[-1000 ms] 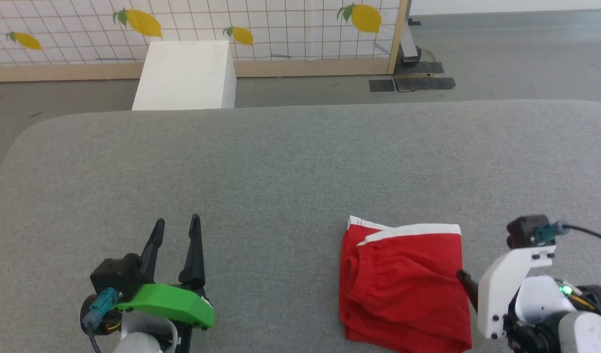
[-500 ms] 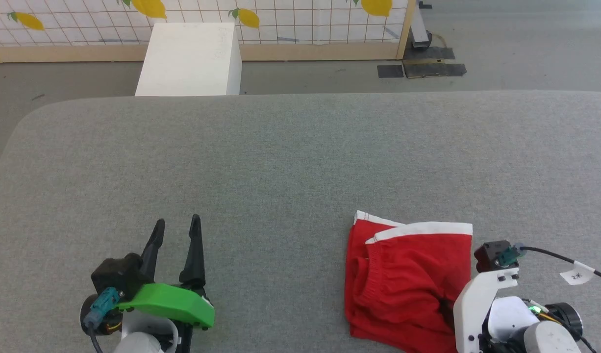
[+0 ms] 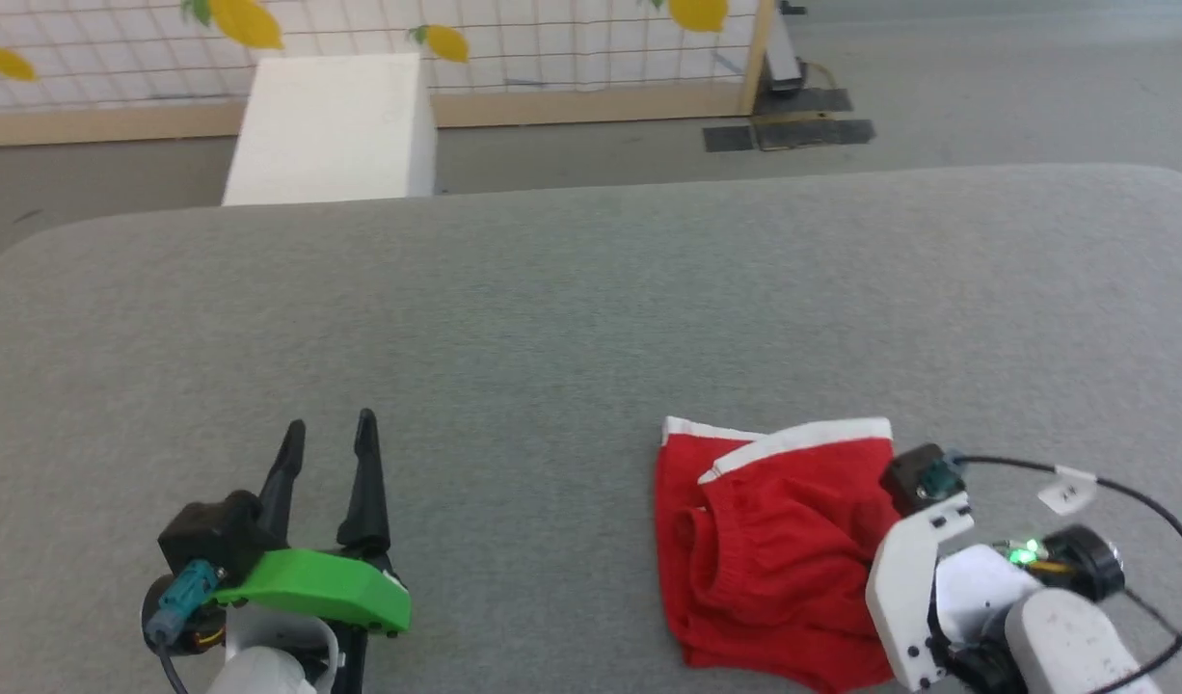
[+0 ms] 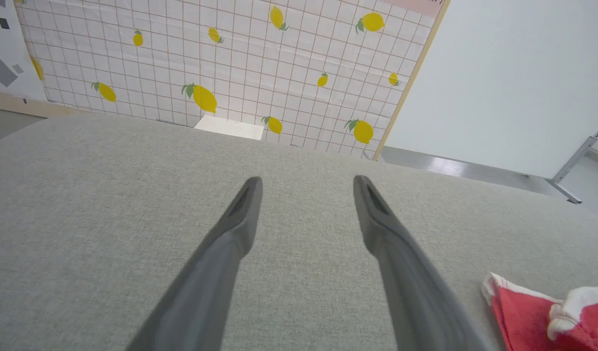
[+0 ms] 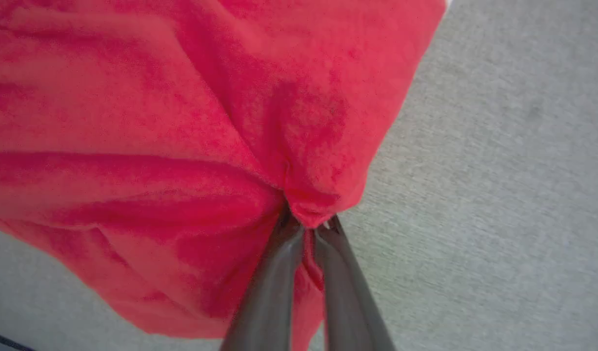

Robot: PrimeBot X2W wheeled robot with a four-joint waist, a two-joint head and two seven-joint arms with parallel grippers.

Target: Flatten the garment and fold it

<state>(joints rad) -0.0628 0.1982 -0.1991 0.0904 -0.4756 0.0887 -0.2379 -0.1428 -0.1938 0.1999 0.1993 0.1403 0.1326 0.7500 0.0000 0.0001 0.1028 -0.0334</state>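
The red garment (image 3: 765,549) with white trim lies folded on the grey table at the lower right. In the right wrist view my right gripper (image 5: 308,225) is shut, pinching a fold of the garment (image 5: 191,122) near its edge. The head view hides those fingertips behind the white wrist mount at the cloth's right edge. Over bare table at the lower left, my left gripper (image 3: 324,436) stands open, well left of the cloth. Its two fingers (image 4: 240,214) are spread wide in the left wrist view, where a corner of the garment (image 4: 533,312) shows at the lower right.
The grey padded table (image 3: 572,308) spreads wide behind and left of the cloth. A white box (image 3: 326,130) stands on the floor beyond the far edge, before a lemon-patterned screen (image 3: 456,39). A cable (image 3: 1131,501) loops off the right wrist.
My right gripper has moved down onto the garment's right edge and shut on a fold of it. The head camera has shifted. The left gripper has kept still.
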